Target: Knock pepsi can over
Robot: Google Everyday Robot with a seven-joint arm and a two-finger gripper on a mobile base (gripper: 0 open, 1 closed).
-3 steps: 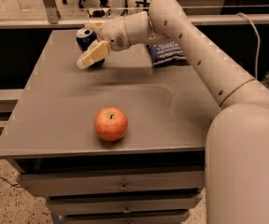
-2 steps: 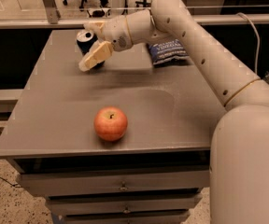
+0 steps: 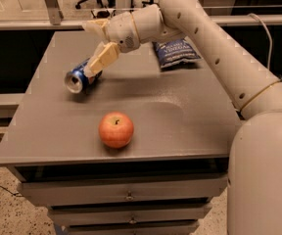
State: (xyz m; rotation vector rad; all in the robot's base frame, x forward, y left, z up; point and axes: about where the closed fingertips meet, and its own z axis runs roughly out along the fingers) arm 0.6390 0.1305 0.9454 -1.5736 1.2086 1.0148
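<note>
Can (image 3: 80, 78): blue, silver top. Hand (image 3: 88, 49), over can at table's back left: cream-white, tan fingers (image 3: 103, 58). Apple (image 3: 116, 129): red-orange, yellowish patch. Bag (image 3: 176, 53): dark blue, white lettering. Table (image 3: 190, 116): plain grey.

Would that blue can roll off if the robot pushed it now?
Likely it rolls: the can lies on its side on the flat table. It probably slides too, being smooth metal. The open gripper sits just above it.

The pepsi can (image 3: 82, 78) lies on the table (image 3: 43, 136), left, under the gripper (image 3: 87, 49) (they don't touch). The apple (image 3: 116, 129) sits in front, the chip bag (image 3: 176, 53) behind, right.
</note>
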